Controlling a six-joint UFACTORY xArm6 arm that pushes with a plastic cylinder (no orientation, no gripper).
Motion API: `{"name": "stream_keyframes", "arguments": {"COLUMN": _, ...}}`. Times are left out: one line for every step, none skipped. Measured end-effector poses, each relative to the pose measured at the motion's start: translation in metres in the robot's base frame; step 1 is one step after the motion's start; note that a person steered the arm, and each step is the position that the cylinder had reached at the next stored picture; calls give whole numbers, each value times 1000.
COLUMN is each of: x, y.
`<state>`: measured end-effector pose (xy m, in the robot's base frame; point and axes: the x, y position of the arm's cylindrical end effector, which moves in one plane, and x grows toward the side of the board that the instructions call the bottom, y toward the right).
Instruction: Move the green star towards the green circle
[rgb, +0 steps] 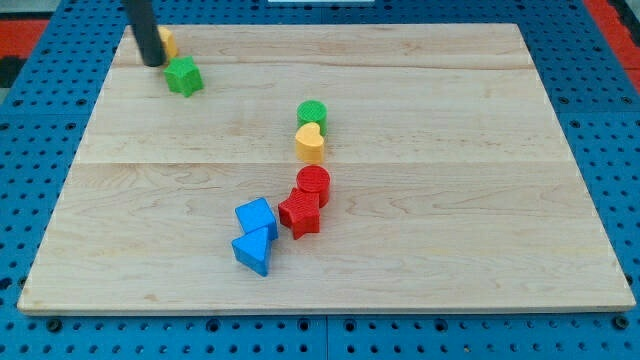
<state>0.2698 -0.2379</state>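
The green star (184, 76) lies near the board's top left corner. My tip (153, 62) stands just to its upper left, close to it or touching it; I cannot tell which. The green circle (312, 113) sits near the board's middle, well to the right of and below the star. A yellow heart (311, 142) touches the green circle from below.
A yellow block (167, 42) is partly hidden behind the rod at the top left. A red circle (313, 184) and red star (299, 213) sit together below the heart. A blue cube (256, 217) and blue triangle (253, 251) lie lower left of them. The wooden board (480, 180) rests on a blue pegboard.
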Motion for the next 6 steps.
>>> {"name": "stream_keyframes", "arguments": {"x": 19, "y": 8}}
{"name": "stream_keyframes", "arguments": {"x": 28, "y": 37}}
{"name": "stream_keyframes", "arguments": {"x": 34, "y": 65}}
{"name": "stream_keyframes", "arguments": {"x": 40, "y": 79}}
{"name": "stream_keyframes", "arguments": {"x": 20, "y": 43}}
{"name": "stream_keyframes", "arguments": {"x": 19, "y": 63}}
